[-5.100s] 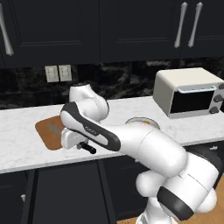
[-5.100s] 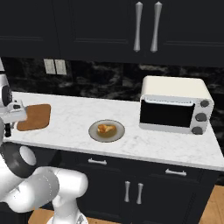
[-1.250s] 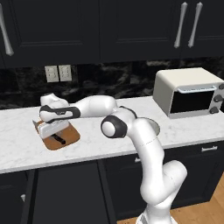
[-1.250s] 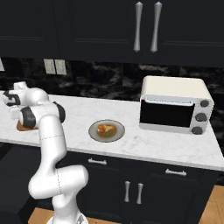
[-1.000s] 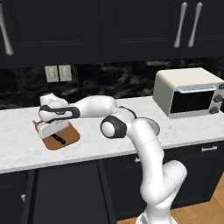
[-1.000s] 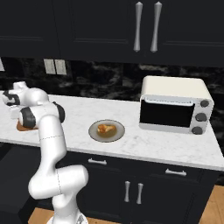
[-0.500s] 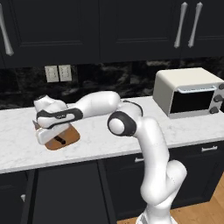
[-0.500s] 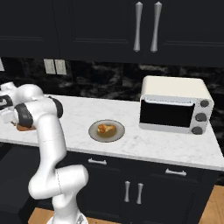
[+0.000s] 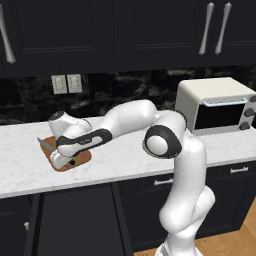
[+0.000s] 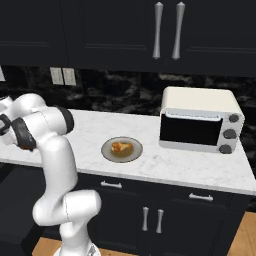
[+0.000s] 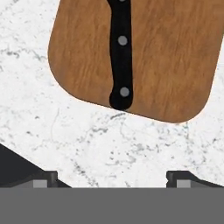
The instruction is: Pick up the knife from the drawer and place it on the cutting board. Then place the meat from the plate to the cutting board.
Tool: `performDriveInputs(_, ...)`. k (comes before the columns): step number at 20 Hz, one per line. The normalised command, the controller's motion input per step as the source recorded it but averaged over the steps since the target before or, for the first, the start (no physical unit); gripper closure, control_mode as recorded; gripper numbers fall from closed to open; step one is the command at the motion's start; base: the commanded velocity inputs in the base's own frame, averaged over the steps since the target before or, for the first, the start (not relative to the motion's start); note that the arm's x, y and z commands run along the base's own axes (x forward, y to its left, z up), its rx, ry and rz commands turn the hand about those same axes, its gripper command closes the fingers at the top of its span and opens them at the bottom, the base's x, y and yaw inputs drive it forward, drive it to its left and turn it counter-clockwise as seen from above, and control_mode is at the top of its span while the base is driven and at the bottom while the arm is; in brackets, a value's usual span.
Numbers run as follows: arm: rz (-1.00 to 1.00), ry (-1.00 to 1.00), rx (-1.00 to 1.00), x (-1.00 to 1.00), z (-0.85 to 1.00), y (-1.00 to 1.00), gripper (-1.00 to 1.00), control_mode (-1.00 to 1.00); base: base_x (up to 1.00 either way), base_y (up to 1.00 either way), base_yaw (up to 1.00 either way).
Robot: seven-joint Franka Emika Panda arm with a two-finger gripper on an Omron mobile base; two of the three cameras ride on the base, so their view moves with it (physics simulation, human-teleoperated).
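The knife (image 11: 120, 52) lies flat on the reddish-brown cutting board (image 11: 170, 57), black riveted handle toward me. My gripper (image 11: 111, 178) hovers open over the marble just off the board's near edge, nothing between its fingertips (image 11: 43, 177). In the left base view the gripper (image 9: 61, 160) hangs over the board (image 9: 80, 159) at the counter's left, and the knife's blade (image 9: 45, 144) pokes out beyond it. The meat (image 10: 121, 147) sits on the round plate (image 10: 109, 152) mid-counter, well to the right of the arm. I can pick out drawers below the counter.
A white toaster oven (image 9: 216, 105) stands at the counter's right end. Dark upper cabinets with long silver handles (image 10: 167, 31) hang above. Wall outlets (image 9: 67, 83) sit behind the board. Bare marble counter (image 9: 125, 160) lies between board and plate.
My hand has drawn back from the knife toward the counter's front edge, and the arm's elbow has swung right. The knife stays lying on the board.
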Motion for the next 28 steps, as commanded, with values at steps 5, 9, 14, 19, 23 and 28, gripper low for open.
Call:
performDriveInputs(5,0.00,0.01,0.02,0.00,0.38,-0.72,-1.00,-1.00,0.00,0.00,0.00)
performDriveInputs(9,-0.04,0.10,0.00,0.09,0.18,-0.78,-1.00,-1.00,0.00,0.00,0.00)
performDriveInputs(14,-0.04,0.08,0.00,0.00,0.02,-0.80,-1.00,-1.00,0.00,0.00,0.00)
performDriveInputs(19,-0.07,0.10,0.00,0.12,0.07,-0.60,-1.00,-1.00,0.00,0.00,0.00)
performDriveInputs(23,-0.15,0.18,-0.01,0.29,0.16,-0.59,-1.00,-1.00,0.00,0.00,0.00)
performDriveInputs(28,-0.25,0.16,-0.05,0.48,0.06,-0.49,-1.00,-1.00,0.00,0.00,0.00)
